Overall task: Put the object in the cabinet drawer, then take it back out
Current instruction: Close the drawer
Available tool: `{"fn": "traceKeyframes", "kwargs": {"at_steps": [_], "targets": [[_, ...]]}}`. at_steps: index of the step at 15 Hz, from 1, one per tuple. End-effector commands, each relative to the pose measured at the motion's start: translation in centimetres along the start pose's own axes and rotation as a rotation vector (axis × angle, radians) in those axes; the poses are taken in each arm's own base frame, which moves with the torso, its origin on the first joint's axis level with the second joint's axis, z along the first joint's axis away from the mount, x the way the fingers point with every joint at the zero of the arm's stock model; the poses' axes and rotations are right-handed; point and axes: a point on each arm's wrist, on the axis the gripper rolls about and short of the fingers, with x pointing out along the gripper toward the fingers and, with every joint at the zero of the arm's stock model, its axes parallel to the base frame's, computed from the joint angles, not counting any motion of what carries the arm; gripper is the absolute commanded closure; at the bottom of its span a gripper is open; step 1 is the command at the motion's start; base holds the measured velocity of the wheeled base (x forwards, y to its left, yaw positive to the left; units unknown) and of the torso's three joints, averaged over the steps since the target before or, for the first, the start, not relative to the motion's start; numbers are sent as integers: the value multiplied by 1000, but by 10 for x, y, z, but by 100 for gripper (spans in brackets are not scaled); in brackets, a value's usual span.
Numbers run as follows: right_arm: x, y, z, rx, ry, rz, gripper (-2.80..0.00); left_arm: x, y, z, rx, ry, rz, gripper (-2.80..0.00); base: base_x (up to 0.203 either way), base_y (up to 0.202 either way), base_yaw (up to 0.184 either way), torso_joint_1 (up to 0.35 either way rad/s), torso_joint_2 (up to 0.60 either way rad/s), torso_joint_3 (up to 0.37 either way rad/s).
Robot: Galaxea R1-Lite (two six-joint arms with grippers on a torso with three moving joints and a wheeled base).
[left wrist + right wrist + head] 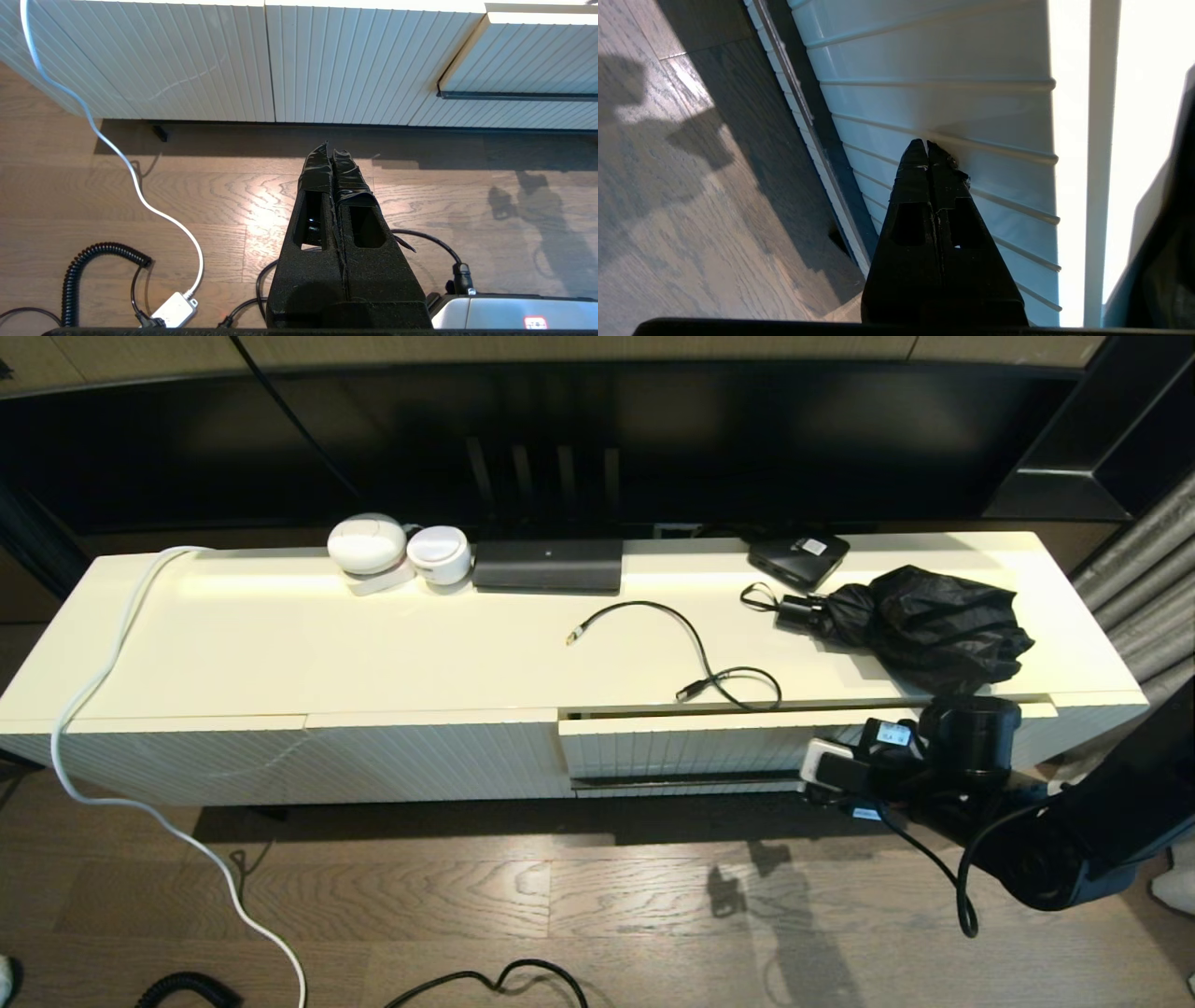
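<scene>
The cabinet drawer (681, 747) has a ribbed cream front and a thin black bar handle (686, 781). It stands pulled out a little, with a narrow gap under the cabinet top. The left wrist view shows the drawer (528, 60) proud of the neighbouring panels. My right arm (966, 737) is in front of the drawer's right end. Its gripper (927, 142) is shut and empty, with its tips against the ribbed drawer front (952, 102) above the handle (794, 102). A folded black umbrella (920, 621) lies on the cabinet top at the right. My left gripper (331, 148) is shut and empty, parked high over the floor.
On the cabinet top are a loose black cable (695, 658), a black box (548, 566), a small black box (798, 558) and two white round devices (397, 553). A white cord (93, 691) runs off the left end to the wooden floor, where more cables (103, 261) lie.
</scene>
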Motion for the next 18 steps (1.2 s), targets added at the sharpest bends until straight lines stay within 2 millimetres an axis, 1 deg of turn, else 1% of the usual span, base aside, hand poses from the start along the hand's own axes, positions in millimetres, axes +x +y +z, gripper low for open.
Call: {"fn": "traceKeyframes", "kwargs": {"at_steps": [1, 5, 8, 12, 13, 15, 18], "targets": [[8, -4, -1, -5, 1, -11, 0, 0, 0, 0, -1, 0, -1, 0, 0, 0, 0, 0, 0, 0], [14, -8, -1, -5, -2, -25, 0, 0, 0, 0, -1, 0, 0, 0, 0, 0, 0, 0, 0, 0], [15, -9, -1, -5, -2, -29, 0, 0, 0, 0, -1, 0, -1, 0, 0, 0, 0, 0, 0, 0], [8, -11, -2, -2, 10, -10, 0, 0, 0, 0, -1, 0, 0, 0, 0, 0, 0, 0, 0, 0], [3, -12, -3, 0, 22, 11, 0, 0, 0, 0, -1, 0, -1, 0, 0, 0, 0, 0, 0, 0], [-21, -25, -2, 0, 49, 47, 0, 0, 0, 0, -1, 1, -3, 0, 0, 0, 0, 0, 0, 0], [-54, -39, -2, 11, 89, 106, 0, 0, 0, 0, -1, 0, -1, 0, 0, 0, 0, 0, 0, 0]]}}
